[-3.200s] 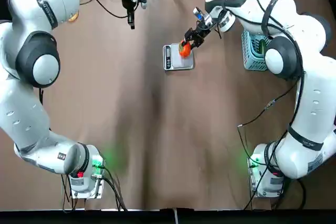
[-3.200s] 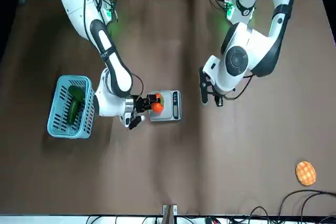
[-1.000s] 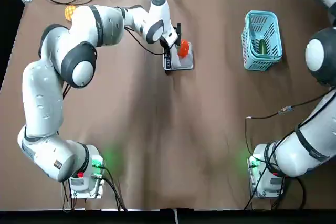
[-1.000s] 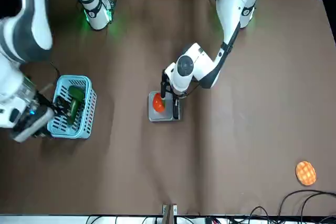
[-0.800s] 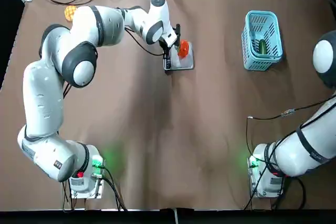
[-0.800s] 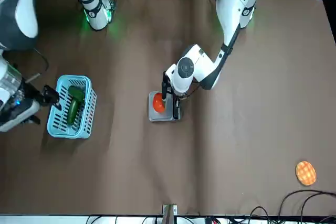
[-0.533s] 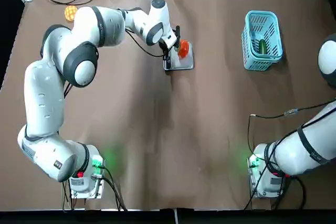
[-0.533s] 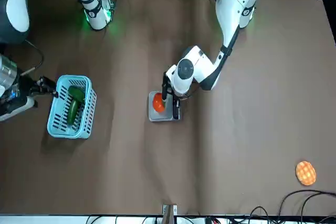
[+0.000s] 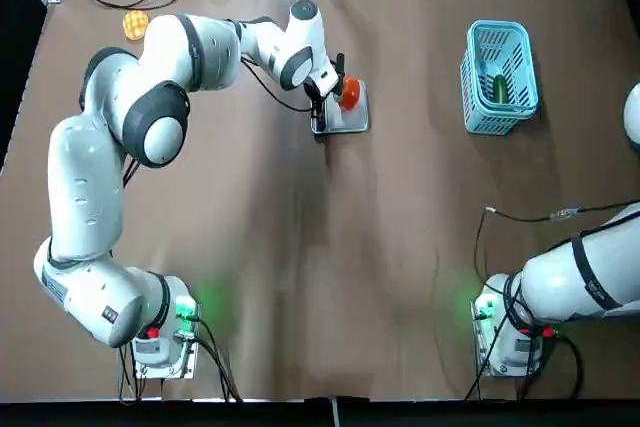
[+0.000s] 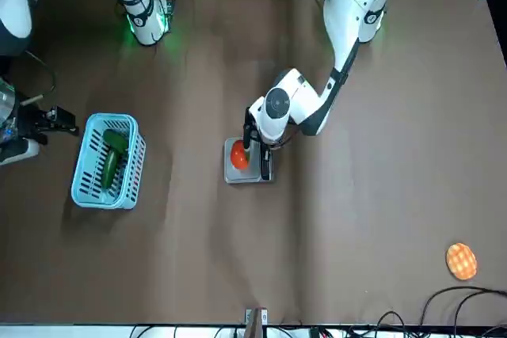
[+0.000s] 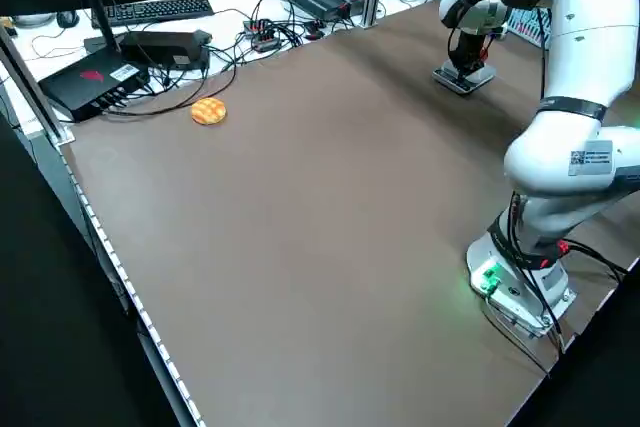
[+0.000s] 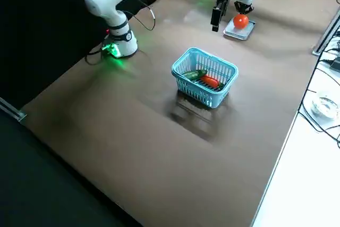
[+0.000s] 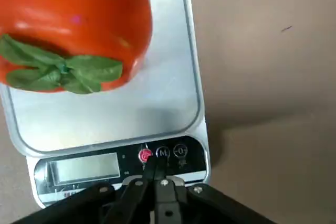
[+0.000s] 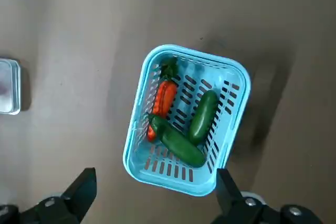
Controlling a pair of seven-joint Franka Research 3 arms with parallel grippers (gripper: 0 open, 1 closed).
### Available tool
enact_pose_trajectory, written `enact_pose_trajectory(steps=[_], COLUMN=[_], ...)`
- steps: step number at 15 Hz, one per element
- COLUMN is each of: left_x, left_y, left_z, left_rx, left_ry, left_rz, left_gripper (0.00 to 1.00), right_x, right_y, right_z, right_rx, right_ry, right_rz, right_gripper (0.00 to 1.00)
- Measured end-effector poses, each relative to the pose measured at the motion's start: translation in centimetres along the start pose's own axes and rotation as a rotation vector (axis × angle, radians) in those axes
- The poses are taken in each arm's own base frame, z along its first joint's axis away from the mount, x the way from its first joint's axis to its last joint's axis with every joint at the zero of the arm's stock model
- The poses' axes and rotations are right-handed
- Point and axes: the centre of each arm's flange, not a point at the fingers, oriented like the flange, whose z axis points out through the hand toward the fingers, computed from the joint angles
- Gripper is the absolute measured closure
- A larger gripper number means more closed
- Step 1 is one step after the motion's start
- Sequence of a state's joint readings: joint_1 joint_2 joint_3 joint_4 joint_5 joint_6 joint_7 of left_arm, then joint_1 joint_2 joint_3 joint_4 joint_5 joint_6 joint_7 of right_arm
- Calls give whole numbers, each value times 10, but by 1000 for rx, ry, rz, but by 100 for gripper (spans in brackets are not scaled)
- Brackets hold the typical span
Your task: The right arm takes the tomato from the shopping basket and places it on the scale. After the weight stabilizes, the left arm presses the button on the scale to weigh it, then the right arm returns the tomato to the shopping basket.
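A: What carries the objects, and how do the arms stand?
B: A brown counter [image 9: 320, 247]. The left arm [image 9: 150, 97] reaches across it to the scale [image 9: 340, 112]; the right arm [image 9: 590, 277] is raised high, well clear of the scale.

A: State of each end effector?
B: The left end effector [image 13: 157, 174] has its fingers pressed together, holding nothing, tips at the button [image 13: 145, 155] on the dark control strip. The right end effector [image 14: 152, 198] hangs high above the shopping basket [image 14: 231, 129], fingers spread wide and empty.

A: Where is the tomato?
B: The tomato [image 10: 238, 154] rests on the scale's silver plate, free of both end effectors. The basket, well apart, contains green vegetables [image 14: 202, 116] and an orange-red one [image 14: 165, 98]. A flat yellow-orange item [image 10: 461, 260] lies near the counter's corner.
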State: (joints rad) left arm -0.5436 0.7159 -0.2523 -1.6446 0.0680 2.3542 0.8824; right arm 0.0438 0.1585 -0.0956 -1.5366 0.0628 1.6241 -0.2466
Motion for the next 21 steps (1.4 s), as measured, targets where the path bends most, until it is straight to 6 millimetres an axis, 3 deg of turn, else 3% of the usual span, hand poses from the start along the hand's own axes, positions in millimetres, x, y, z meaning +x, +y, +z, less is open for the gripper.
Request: enact_pose_trajectory(steps=[3,7,13,17,21], left_x=[-1,-5,-4,-4,-3], left_y=[0,-1,-1,-2,-4], left_z=[3,9,9,8,5], left_rx=[-3,-5,-4,-1,4], left_ry=[-3,-14,-15,-14,-10], left_rz=[-1,1,3,3,3], left_gripper=[99,99,99,99,99], right_x=[-11,-30,-45,-54,-53], right_y=[16,35,28,18,7], right_z=[-9,-40,-44,-58,-62], right_rx=[3,-34,-51,-60,-66], right_ry=[-5,18,3,46,68], right_rz=[93,143,151,138,118], right_gripper=[0,0,0,1,0])
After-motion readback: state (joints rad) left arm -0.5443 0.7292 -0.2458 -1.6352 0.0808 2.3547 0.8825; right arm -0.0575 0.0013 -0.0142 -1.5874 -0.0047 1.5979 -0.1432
